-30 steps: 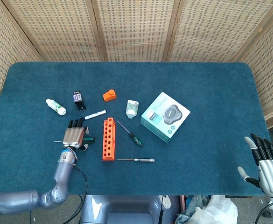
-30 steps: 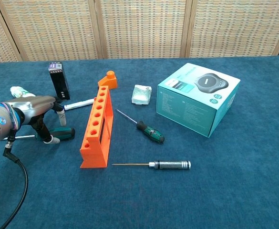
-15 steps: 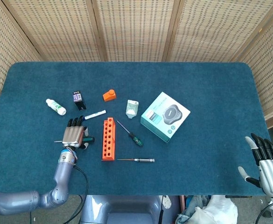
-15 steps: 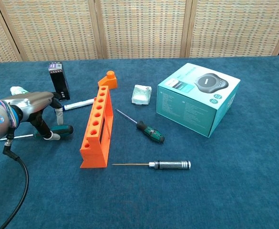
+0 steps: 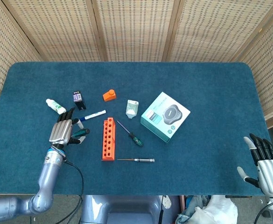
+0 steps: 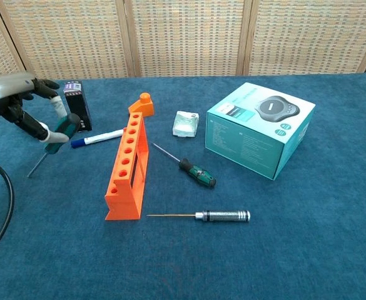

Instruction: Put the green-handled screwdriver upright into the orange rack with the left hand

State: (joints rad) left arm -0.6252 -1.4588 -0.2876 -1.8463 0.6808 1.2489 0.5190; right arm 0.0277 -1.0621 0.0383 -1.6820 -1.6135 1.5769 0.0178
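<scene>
Two screwdrivers have green handles. One is pinched in the left hand, lifted clear of the table, shaft slanting down toward 7 o'clock, tip low. The other lies flat at 3 o'clock from the rack, untouched. Right hand sits at the 4 o'clock corner in the head view, fingers spread, holding nothing.

Rack stands at 3 o'clock from the held driver, well apart, holes facing up.

Risks, as judged:
- Grip looks like a light pinch on the handle only; tool may rotate or slip during reorientation.
- Shaft is far from vertical; entering a hole at this tilt would jam the tip on the rim or tip the rack.
- Marker and black box lie near the travel path; a low sweep could knock them.

Writing: print on the teal box and black box is too small to read.
</scene>
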